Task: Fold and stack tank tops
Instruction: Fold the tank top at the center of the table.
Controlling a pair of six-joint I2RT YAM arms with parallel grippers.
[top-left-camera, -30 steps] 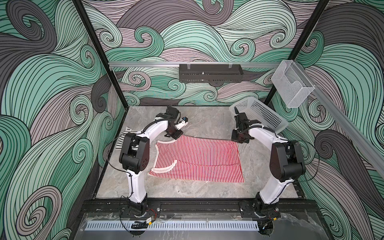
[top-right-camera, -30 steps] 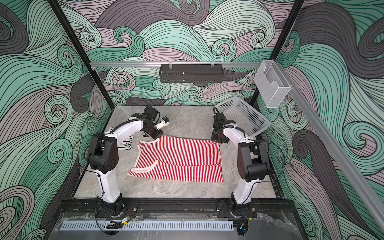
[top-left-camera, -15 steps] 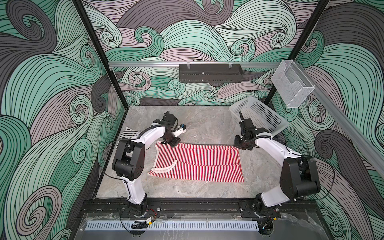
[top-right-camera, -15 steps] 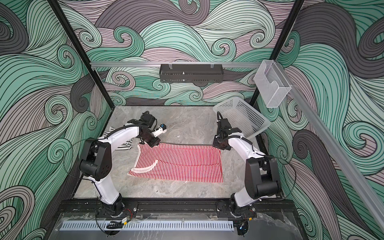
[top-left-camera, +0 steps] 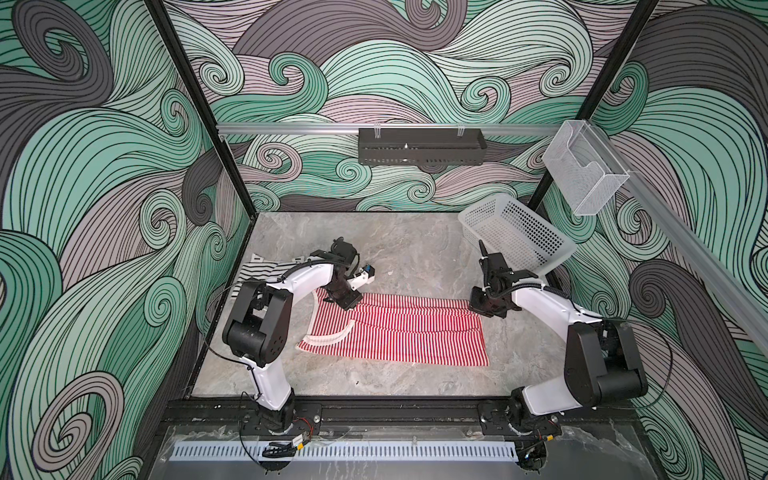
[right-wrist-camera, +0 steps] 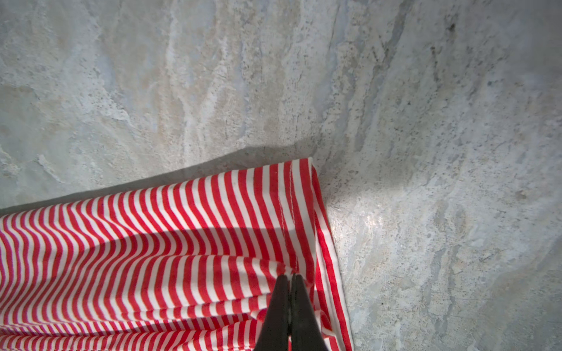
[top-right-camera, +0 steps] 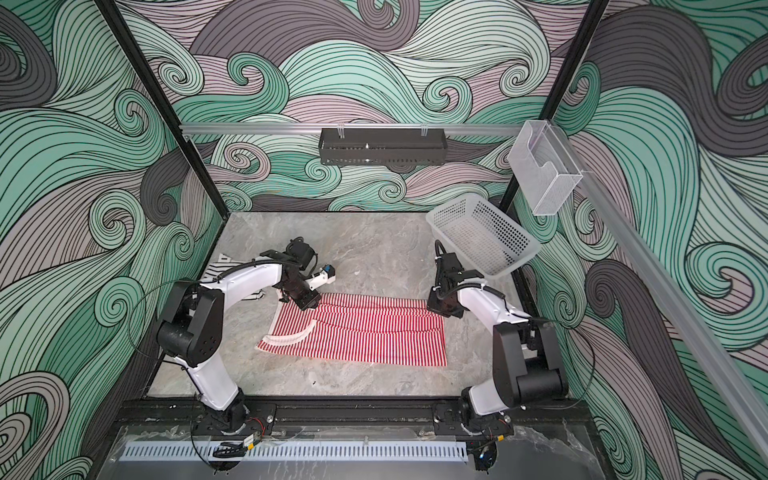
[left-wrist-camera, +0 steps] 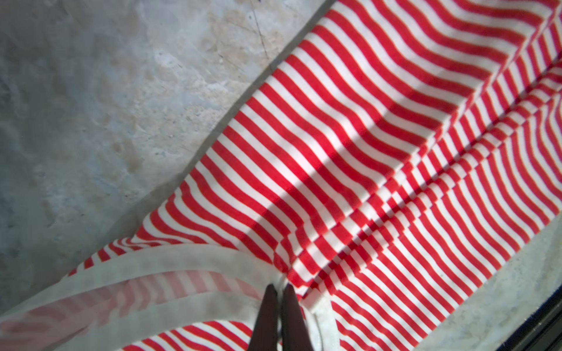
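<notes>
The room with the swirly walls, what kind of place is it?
Probably a robot practice booth, not a home. Swirl-printed panels box in a stone-look table, a left arm and a right arm are mounted on a rail at its front, and a red-and-white tank top lies between them.

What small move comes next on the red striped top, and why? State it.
Probably carry both grips together toward the near edge, folding lengthwise. The left gripper is shut on the red-and-white tank top at its cream strap, the right gripper on its hem corner, and the near half lies flat on the table.
</notes>
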